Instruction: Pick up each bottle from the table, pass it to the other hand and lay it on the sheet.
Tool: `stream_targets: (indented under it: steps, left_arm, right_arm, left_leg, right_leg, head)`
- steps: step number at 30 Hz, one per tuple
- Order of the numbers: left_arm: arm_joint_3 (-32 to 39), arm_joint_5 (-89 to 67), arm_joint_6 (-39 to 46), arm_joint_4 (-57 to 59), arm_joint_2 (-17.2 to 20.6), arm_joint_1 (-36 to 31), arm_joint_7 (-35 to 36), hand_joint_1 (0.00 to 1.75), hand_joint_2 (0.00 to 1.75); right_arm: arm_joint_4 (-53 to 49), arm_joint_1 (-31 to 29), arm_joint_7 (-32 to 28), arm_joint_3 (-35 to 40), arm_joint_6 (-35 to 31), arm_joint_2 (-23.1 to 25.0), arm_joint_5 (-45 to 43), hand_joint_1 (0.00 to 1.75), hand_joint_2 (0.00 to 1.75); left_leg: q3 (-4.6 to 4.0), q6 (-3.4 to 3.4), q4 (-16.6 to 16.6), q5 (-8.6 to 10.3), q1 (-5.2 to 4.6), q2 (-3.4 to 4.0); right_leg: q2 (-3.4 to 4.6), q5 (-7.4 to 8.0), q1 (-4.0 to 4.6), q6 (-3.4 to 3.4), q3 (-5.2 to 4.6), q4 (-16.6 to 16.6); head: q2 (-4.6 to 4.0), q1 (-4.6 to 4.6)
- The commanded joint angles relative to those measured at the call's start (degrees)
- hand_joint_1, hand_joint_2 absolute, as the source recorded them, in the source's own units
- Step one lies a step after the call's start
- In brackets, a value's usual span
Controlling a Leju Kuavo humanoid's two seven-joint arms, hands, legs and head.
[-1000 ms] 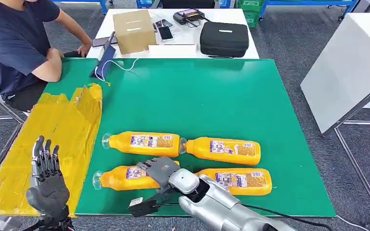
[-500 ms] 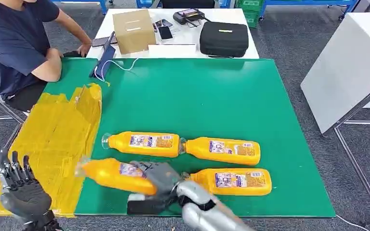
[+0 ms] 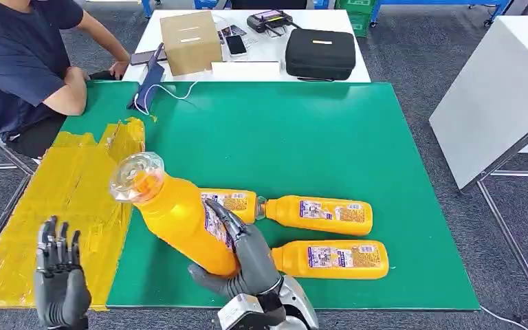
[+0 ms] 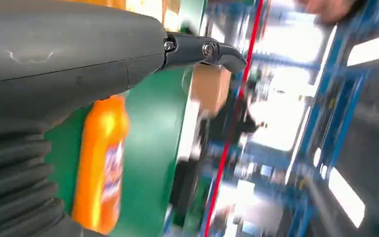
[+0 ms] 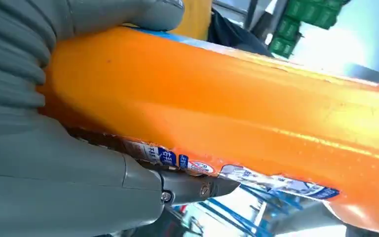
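Here, from the head view, we see the right hand (image 3: pixel 244 258) gripping a lifted orange bottle (image 3: pixel 179 220) over the green table's (image 3: pixel 302 130) near edge, the left hand (image 3: pixel 60 278) spread and empty beside the yellow sheet (image 3: pixel 75 192), while the right wrist view shows fingers (image 5: pixel 143 15) wrapped round that bottle.

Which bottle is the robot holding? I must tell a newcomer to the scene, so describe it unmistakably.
Look at the green table, near its front edge, where orange bottles lie. The held bottle is in the right hand, just right of the yellow sheet. Unlike the others lying flat, such as the bottle beside it, it is lifted and tilted, clear cap pointing up.
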Motion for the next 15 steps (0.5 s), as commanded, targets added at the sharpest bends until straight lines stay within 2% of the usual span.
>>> stream_targets:
  steps: [1,10,13,15]
  left_arm:
    - [-3.3,-0.8,-1.7,0.5,-0.8,1.7,1.1,0.0,1.75]
    - [-3.8,-1.0,-2.2,0.6,-0.4,1.7,1.7,0.0,1.75]
    - [-7.6,0.8,-4.8,-0.3,-0.2,3.3,4.1,0.0,1.75]
    - [-12.4,1.5,-4.9,-1.8,0.6,5.0,4.4,0.0,1.75]
  right_arm:
    - [-1.0,0.8,-0.2,-1.0,0.3,0.5,-0.3,1.75,1.75]
    - [-1.0,0.7,-0.2,-0.8,0.6,0.4,-0.3,1.75,1.75]
    - [0.4,0.1,0.5,-0.3,1.7,0.7,-0.1,1.75,1.75]
    - [3.3,-0.8,1.5,0.9,2.8,1.1,1.5,1.75,1.75]
  left_leg:
    - [0.02,-0.06,0.0,-0.03,0.07,0.01]
    - [0.03,-0.05,0.0,-0.02,0.05,0.03]
    - [0.05,-0.08,0.0,-0.06,0.12,0.03]
    - [0.02,-0.04,0.0,-0.03,0.05,0.05]
  right_leg:
    - [0.06,-0.02,0.08,-0.06,0.07,0.0]
    - [0.07,-0.01,0.07,-0.04,0.06,0.0]
    - [0.09,-0.02,0.13,-0.07,0.13,-0.1]
    - [0.09,0.0,0.06,-0.04,0.06,0.0]
  head:
    - [0.0,0.02]
    - [0.0,0.02]
    - [0.0,0.02]
    - [0.0,0.0]
